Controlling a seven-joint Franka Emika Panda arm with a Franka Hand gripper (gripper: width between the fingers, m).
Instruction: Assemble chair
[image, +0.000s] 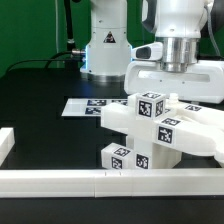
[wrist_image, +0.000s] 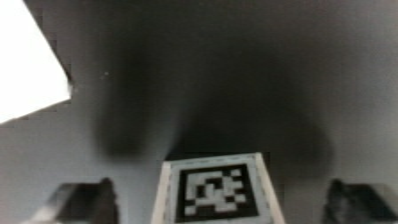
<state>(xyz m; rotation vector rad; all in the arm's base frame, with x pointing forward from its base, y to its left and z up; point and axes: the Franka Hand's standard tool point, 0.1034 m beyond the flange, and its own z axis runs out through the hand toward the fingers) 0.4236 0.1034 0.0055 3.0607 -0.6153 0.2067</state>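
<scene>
The chair parts (image: 160, 130) are chunky white blocks with black-and-white tags, clustered at the exterior view's right, near the front rail. A tagged cube (image: 150, 103) sits on top of the cluster. My gripper (image: 170, 90) hangs just behind the cluster, its fingertips hidden behind the parts. In the wrist view my gripper (wrist_image: 221, 203) is open. A dark finger (wrist_image: 82, 200) shows at each side. A tagged white part (wrist_image: 217, 190) stands between them with a gap on both sides.
The marker board (image: 85, 105) lies flat on the black table behind the cluster. A long low white border rail (image: 60, 180) runs along the front, with a short piece (image: 6, 143) at the exterior view's left. The robot base (image: 105, 45) stands at the back.
</scene>
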